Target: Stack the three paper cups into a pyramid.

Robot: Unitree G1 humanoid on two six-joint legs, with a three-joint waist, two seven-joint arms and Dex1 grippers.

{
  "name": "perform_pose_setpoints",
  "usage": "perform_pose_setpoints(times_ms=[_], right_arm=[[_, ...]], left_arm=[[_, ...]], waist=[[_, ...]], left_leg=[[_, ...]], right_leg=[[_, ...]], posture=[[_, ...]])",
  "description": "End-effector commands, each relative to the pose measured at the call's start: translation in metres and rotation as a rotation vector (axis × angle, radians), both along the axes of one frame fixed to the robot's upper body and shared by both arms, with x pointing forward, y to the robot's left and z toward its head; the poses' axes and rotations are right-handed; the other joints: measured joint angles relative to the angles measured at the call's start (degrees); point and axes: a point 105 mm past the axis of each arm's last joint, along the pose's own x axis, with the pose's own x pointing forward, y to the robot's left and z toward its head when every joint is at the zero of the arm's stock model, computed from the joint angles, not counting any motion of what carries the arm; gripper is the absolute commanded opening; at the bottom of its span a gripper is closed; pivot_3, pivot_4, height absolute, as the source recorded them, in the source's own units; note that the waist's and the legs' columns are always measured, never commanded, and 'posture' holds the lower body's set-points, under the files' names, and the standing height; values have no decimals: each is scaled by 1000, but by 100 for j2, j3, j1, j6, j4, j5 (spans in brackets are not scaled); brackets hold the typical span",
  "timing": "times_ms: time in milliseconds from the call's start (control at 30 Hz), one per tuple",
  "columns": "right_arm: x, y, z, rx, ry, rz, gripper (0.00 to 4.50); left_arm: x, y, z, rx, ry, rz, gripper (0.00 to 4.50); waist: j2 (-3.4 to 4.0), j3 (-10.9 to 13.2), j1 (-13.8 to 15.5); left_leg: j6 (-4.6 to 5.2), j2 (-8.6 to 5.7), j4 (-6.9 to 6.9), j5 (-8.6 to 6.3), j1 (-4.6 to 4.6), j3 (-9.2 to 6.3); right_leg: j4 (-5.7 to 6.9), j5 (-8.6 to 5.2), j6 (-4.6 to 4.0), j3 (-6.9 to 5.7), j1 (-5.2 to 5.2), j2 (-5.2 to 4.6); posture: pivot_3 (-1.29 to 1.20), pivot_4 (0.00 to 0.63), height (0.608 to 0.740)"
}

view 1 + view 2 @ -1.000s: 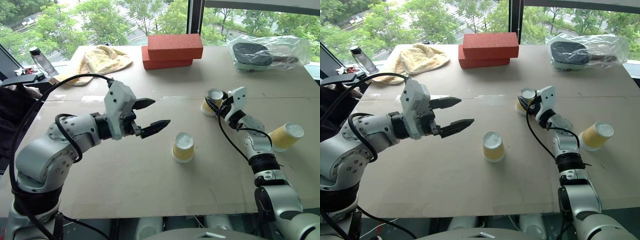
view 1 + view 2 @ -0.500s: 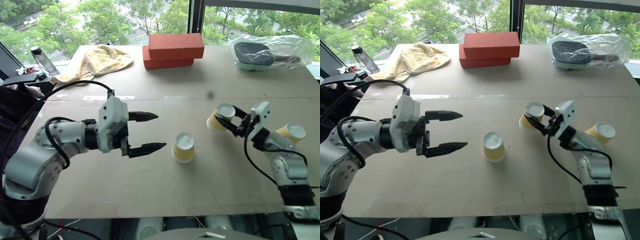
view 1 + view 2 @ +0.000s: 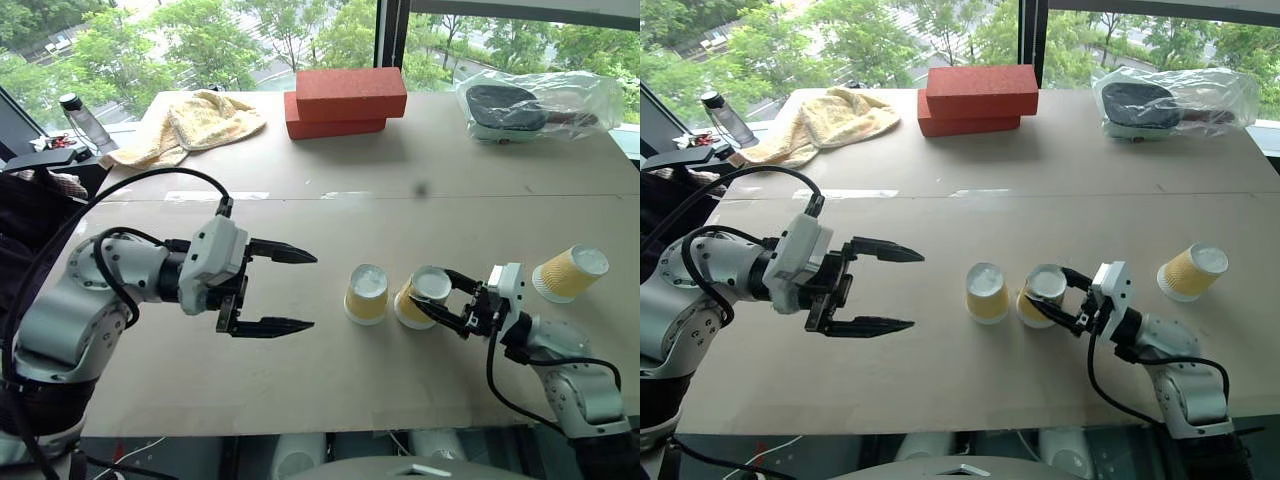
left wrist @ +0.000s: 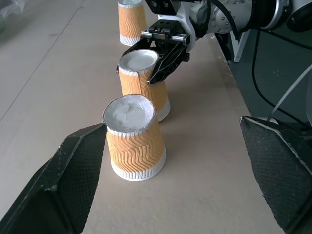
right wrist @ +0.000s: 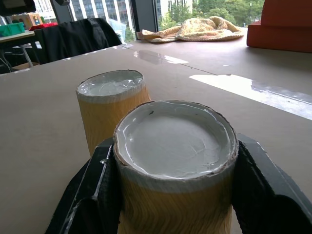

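The right gripper (image 3: 438, 304) clasped a ribbed, tapered paper cup (image 3: 415, 297) upside down beside another (image 3: 366, 293) on the cardboard tabletop (image 3: 300, 380); the left gripper (image 3: 298, 291) gaped, jaws released.

No readable text, labels, brands, numbers or signs anywhere.
Plain ribbed sides and blank white bases on the three paper cups (image 3: 366, 293); unmarked faces on the red bricks (image 3: 345, 101); nothing legible on the plastic-wrapped item (image 3: 535, 105), the water bottle (image 3: 82, 122), the towel (image 3: 192, 122) or the bare table (image 3: 300, 370).
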Motion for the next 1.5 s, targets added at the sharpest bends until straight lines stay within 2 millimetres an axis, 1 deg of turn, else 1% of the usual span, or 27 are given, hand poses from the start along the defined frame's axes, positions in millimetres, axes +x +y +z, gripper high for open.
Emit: perform_pose_setpoints(times_ms=[33,233,267,300,333,367,433,700,867,967,1067,1200,1233,1300,1333,1367,1433,1500], right_arm=[[-4,11,0,-11,-49,25,2162],[-2,16,1,18,-15,37,2162],[-1,15,1,14,-16,34,2661],[-1,14,2,11,-18,32,2967],[0,13,3,8,-24,27,3370],[0,11,4,9,-29,24,3621],[0,9,6,11,-28,27,4462],[-10,-3,26,65,-81,-4,4462],[-19,-15,32,60,-91,-62,4462],[-21,-25,37,43,-141,-138,4462],[-17,-50,48,86,-197,-322,4462],[-12,-95,62,88,-274,-607,4462],[-9,-109,64,73,-288,-701,4462],[-3,-148,69,5,-322,-913,4462],[-2,-164,65,-48,-309,-996,4462],[-2,-174,63,-71,-303,-1037,4462],[-1,-186,57,-50,-261,-1097,4462],[0,-193,50,-22,-215,-1133,4462]], left_arm=[[-1,-2,7,18,-44,-25,4500],[-1,-3,7,39,-49,-37,4500],[-1,-3,7,38,-50,-38,4500],[-1,-4,7,37,-50,-39,4500],[0,-4,7,39,-52,-40,4500],[0,-4,7,39,-52,-40,4500],[0,-4,8,40,-51,-42,4500],[3,-6,8,14,-8,-31,4500],[5,-8,10,-9,14,-39,4500],[7,-9,12,-41,35,-45,4500],[12,-16,20,-77,40,-53,4500],[28,-30,32,-127,43,-12,4500],[33,-32,34,-131,40,4,4500],[41,-41,39,-144,41,9,4500],[43,-45,41,-148,41,6,4500],[44,-48,43,-150,42,2,4500],[44,-50,45,-144,41,-11,4500],[43,-52,45,-130,40,-30,4500]], waist=[[-3,0,-6],[-4,1,-8],[-4,1,-9],[-4,1,-9],[-4,1,-6],[-4,1,-2],[-4,1,0],[-5,2,11],[-5,2,17],[-7,1,27],[-7,0,42],[-9,0,119],[-8,0,124],[-9,1,126],[-9,0,126],[-8,0,126],[-8,0,121],[-7,1,115]], left_leg=[[-1,0,0,1,0,0],[-7,2,0,4,2,-2],[-7,3,0,4,2,-2],[-7,3,1,4,3,0],[-7,3,1,4,3,0],[-7,3,1,4,3,-1],[-7,2,1,4,2,-1],[-6,2,1,4,1,-3],[-7,2,2,4,0,-3],[-7,1,3,4,0,-4],[-8,0,4,5,0,-5],[-22,-4,10,13,-4,-6],[-22,-6,12,13,-4,-5],[-23,-8,12,13,-3,-3],[-23,-11,15,14,-3,-2],[-24,-14,15,14,-4,-1],[-24,-13,14,14,-4,-3],[-24,-7,11,14,-4,-8]], right_leg=[[0,0,0,0,0,2],[3,0,0,0,0,8],[3,0,0,0,0,8],[3,0,0,0,0,8],[3,0,0,0,0,8],[3,0,0,0,0,8],[3,0,0,0,0,8],[3,0,0,0,0,8],[3,0,0,0,0,7],[3,0,1,0,0,7],[5,0,1,0,1,8],[6,0,1,-1,1,8],[6,1,1,0,1,8],[7,1,2,0,1,8],[7,1,2,0,1,8],[7,1,2,0,1,8],[7,1,2,2,1,10],[7,1,1,8,0,20]], posture=[[0,150,730],[0,150,730],[0,150,730],[0,150,730],[0,150,730],[0,150,730],[0,150,730],[0,150,730],[0,150,730],[0,150,730],[0,150,730],[0,150,730],[0,150,730],[0,150,730],[0,150,730],[0,150,730],[0,150,730],[0,150,730]])
